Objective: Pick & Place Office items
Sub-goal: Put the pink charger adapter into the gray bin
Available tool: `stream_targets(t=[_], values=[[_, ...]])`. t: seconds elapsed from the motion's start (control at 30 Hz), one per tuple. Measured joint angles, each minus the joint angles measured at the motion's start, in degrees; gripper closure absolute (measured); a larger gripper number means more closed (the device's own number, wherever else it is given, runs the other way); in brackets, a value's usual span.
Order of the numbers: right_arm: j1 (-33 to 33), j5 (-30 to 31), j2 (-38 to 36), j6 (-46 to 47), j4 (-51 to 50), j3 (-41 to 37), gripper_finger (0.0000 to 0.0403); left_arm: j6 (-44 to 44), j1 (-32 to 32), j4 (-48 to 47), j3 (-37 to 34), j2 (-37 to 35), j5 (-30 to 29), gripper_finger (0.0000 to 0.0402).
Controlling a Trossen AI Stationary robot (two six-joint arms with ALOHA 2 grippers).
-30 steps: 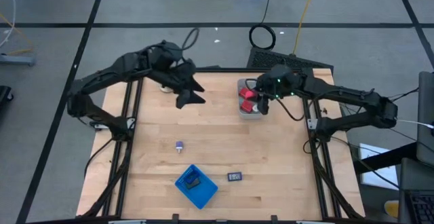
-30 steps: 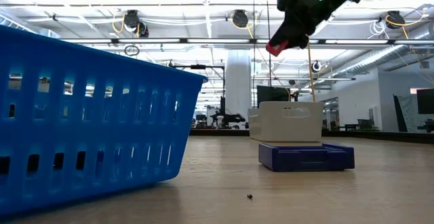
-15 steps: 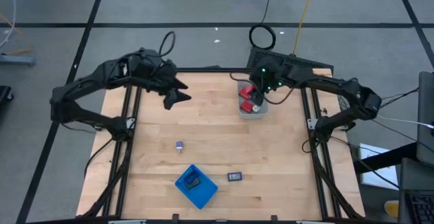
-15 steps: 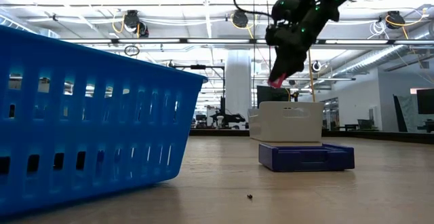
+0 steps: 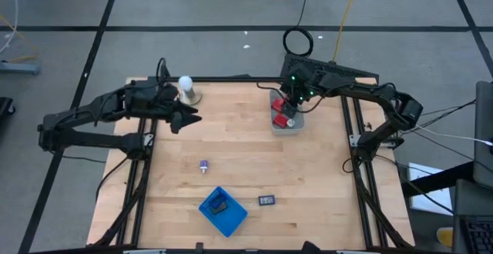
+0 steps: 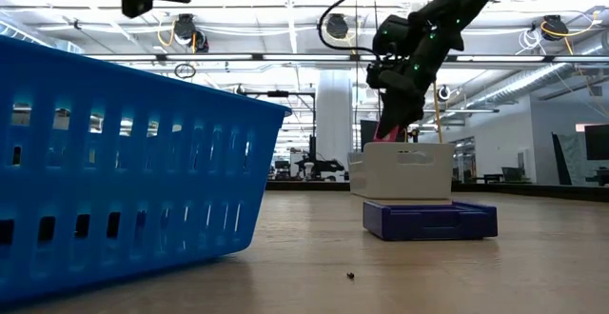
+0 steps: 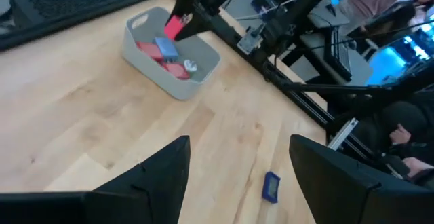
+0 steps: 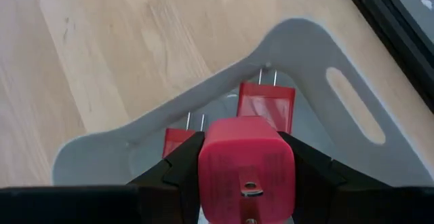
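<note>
A: We log the right gripper [image 8: 247, 183] clenched on a red block [image 8: 247, 161], held over the grey bin [image 5: 286, 125] for drop-in.

B: Agreed. Left gripper [image 7: 237, 163] idles w/ jaws apart nr the table's [image 5: 254, 162] left edge.

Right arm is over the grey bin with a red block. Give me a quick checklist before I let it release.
1. Grip: right gripper is shut on the red block: ok.
2. Position: in the high view the gripper sits over the grey bin; the wrist view shows the bin's inside right below the block: ok.
3. Height: in the low view the block reaches about the bin's rim; exact clearance: cannot tell.
4. Room in the bin: other red blocks already lie there; space for one more: cannot tell.
5. Left gripper: open, away from the bin near the white ball: ok.
</note>
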Motion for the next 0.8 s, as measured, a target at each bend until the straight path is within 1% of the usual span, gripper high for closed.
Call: stream_targets(t=[0.13,0.33,0.6,0.8], values=[[-0.33,-0.04,-0.12,0.12,2.01,0.0,0.0256,-1.15,-0.94,0.48,-1.95,-1.99,-0.05,0.0151],[-0.82,-0.03,-0.09,0.38,3.35,-0.13,0.0256,-1.13,-1.75,1.3,-2.08,-2.49,-0.05,0.0151],[-1.92,-0.01,-0.09,0.08,4.35,-2.43,0.0256,-1.31,-1.77,1.96,-2.08,-2.49,-0.03,0.0151],[-2.79,0.03,-0.09,-0.27,7.91,-5.21,0.0256,-2.31,-1.77,1.94,-2.08,-2.49,-0.03,0.0151]])
